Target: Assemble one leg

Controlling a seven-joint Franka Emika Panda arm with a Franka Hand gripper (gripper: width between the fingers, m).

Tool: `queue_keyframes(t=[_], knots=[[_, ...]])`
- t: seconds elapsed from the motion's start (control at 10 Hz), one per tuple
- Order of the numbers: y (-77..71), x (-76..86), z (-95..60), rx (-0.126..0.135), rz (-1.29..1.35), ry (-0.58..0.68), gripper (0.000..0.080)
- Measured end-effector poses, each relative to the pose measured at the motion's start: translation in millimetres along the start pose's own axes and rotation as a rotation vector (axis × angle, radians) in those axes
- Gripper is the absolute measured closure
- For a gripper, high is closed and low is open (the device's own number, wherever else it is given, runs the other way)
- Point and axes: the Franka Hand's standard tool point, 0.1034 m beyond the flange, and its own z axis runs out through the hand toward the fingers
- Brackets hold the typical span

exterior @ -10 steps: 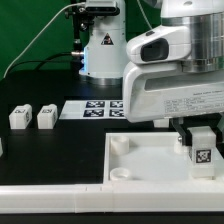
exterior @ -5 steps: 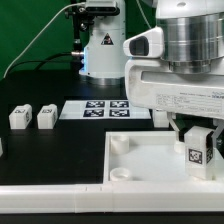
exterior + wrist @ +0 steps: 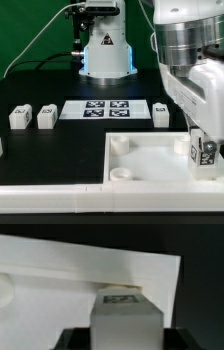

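Turned in place since earlier: gripper (image 3: 204,150) clamped on the leg (image 3: 205,151), low over the white panel (image 3: 150,158). Wrist view alone shows leg (image 3: 122,297) apparently touching panel (image 3: 70,269). Exterior alone shows four spare legs (image 3: 46,117), well apart.

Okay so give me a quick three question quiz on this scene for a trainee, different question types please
1. True or false: the gripper holds a leg over the large white panel.
2. How many loose legs stand in full view on the table at the exterior view's left? A) none B) two C) five
3. Fill in: the flat board with four tags, behind the panel, is the ______ board.

Key: 1 true. 2 B, two. 3 marker.
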Motion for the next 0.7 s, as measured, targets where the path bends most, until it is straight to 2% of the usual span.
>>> queue_keyframes(t=[0.2,0.3,0.4,0.5,0.7], knots=[[0.4,-0.3,0.7,-0.001,-0.026,0.0,0.0499],[0.4,-0.4,0.7,-0.001,-0.073,0.0,0.0296],[1.6,-1.9,1.4,-0.001,-0.136,0.004,0.0296],[6.9,-8.0,3.9,-0.008,-0.335,0.009,0.0182],[8.5,-17.4,1.6,-0.017,-0.662,0.018,0.0159]])
